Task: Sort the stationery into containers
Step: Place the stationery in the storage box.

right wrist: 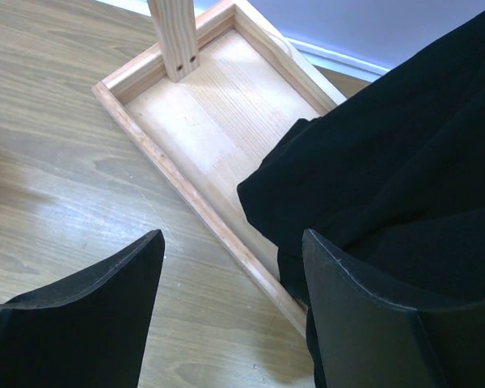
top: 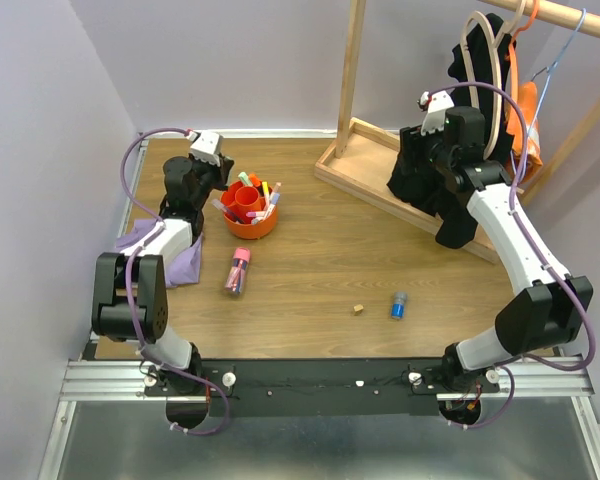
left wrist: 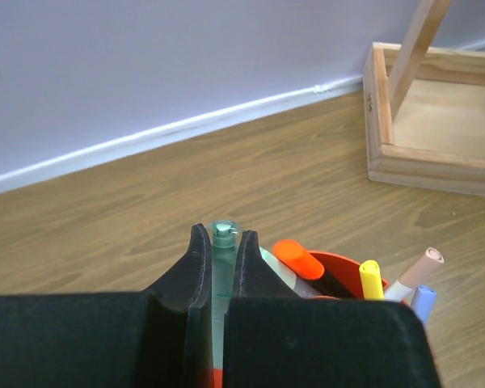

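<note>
A green pen (left wrist: 223,267) is clamped upright between the left fingers (left wrist: 196,271) over the orange tub (top: 250,231), where other markers (left wrist: 370,280) are stood. On the surface (top: 380,250), a pink-capped tube (top: 239,270) is seen at the tub's 6 o'clock, a tan eraser (top: 358,309) and blue cylinder (top: 398,304) toward 4 o'clock. The right fingers (right wrist: 121,283) are spread wide, empty, near the rack base (right wrist: 202,121).

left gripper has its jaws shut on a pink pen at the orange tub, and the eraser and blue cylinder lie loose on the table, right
Not quite: the left wrist view shows the left gripper shut on a green pen, not a pink one, at the orange tub. The eraser and blue cylinder do lie loose on the table.
</note>
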Controlling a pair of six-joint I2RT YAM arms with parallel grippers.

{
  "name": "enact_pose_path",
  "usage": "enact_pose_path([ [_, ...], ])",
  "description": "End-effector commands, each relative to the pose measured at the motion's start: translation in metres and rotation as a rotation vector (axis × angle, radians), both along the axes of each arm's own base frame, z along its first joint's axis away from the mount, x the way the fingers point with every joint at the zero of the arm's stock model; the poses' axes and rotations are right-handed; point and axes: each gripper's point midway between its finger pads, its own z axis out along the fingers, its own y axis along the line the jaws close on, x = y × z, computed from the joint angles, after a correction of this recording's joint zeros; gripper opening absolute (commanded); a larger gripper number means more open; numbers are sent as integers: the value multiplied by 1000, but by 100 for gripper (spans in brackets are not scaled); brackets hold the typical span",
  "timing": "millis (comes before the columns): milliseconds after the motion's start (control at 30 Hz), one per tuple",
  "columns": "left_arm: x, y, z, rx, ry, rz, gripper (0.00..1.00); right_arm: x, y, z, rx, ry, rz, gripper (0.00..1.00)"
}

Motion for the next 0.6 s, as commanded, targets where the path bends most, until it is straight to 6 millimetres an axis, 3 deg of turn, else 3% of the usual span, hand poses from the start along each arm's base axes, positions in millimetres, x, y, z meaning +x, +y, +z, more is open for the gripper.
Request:
enact_pose_path([
  [0,8,-13,-2,-52,20,-74,0,9,2,6,5,-14,9,77],
  [400,21,-8,-52,-62,117,-35,0,7,1,-2,-5,7,11,77],
  [500,23,-5,-53,-54,122,-17,0,6,2,-3,-11,10,20,77],
  [567,24,-4,-50,-59,122,-12,14,4,4,-4,-9,15,36,77],
])
